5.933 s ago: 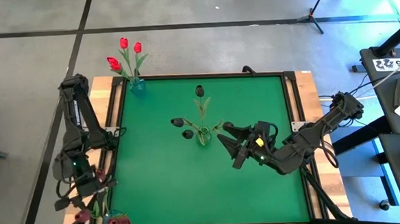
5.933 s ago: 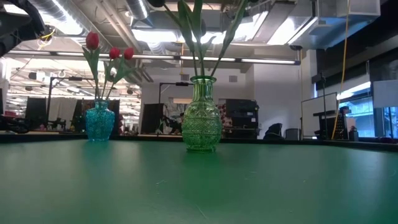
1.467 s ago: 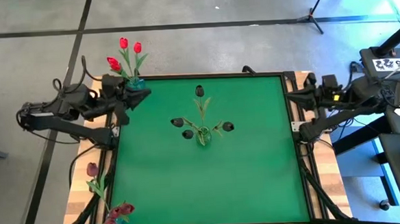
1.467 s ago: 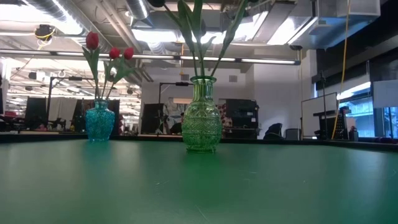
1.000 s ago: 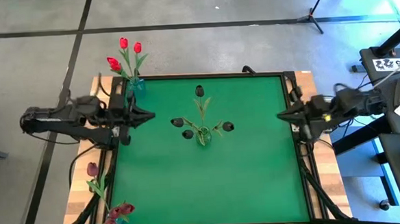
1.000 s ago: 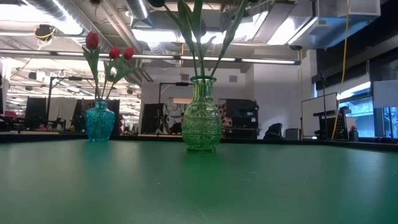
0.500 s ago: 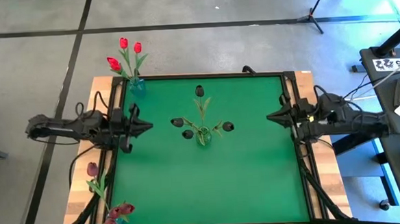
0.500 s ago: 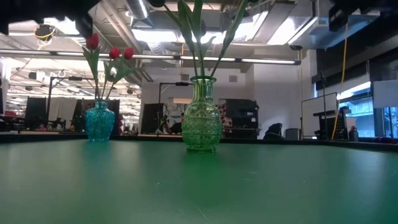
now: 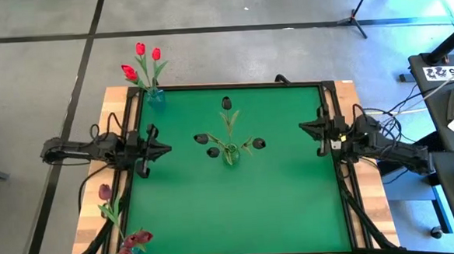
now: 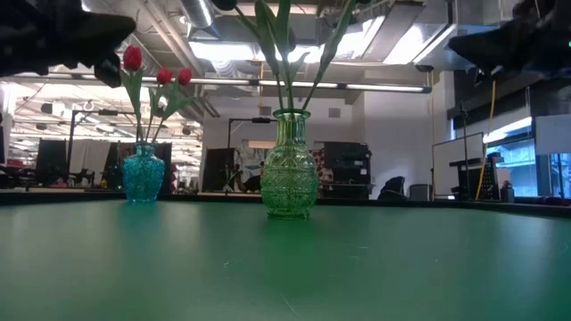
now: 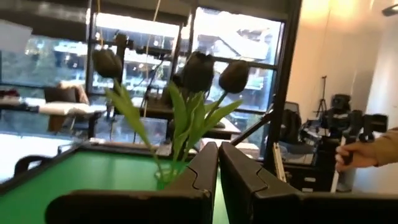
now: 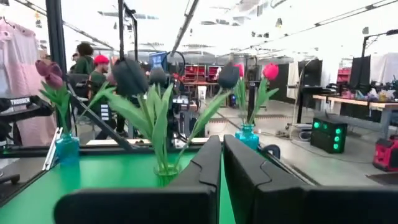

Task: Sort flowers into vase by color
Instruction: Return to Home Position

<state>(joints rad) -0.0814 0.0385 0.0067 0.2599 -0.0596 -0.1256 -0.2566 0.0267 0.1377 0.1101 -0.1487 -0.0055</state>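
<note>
A green glass vase [image 9: 230,154] stands mid-table on its base [image 10: 289,212] and holds several near-black tulips [image 11: 199,70]. At the far left corner a blue vase [image 9: 155,96] holds three red tulips [image 10: 159,75]. Maroon tulips [image 9: 106,192] are by the table's near left corner; the right wrist view shows maroon heads [image 12: 50,71] above another blue vase [image 12: 66,149]. My left gripper [image 9: 168,148] is shut over the table's left edge, pointing at the green vase. My right gripper [image 9: 301,128] is shut over the right edge, pointing back at it. Both are empty.
The green mat [image 9: 239,204] sits in a dark frame on a wooden top [image 9: 96,227]. In the low view the arms show as dark shapes high at the left [image 10: 53,36] and right [image 10: 517,40]. A person's hand [image 11: 348,155] shows beyond the table.
Both arms have sunk lower over the table's side edges, coming into the top of the low view. My left gripper has gone toward the far edge; my right gripper has reached a little toward the table's left. Both have closed. Vases and flowers have not moved.
</note>
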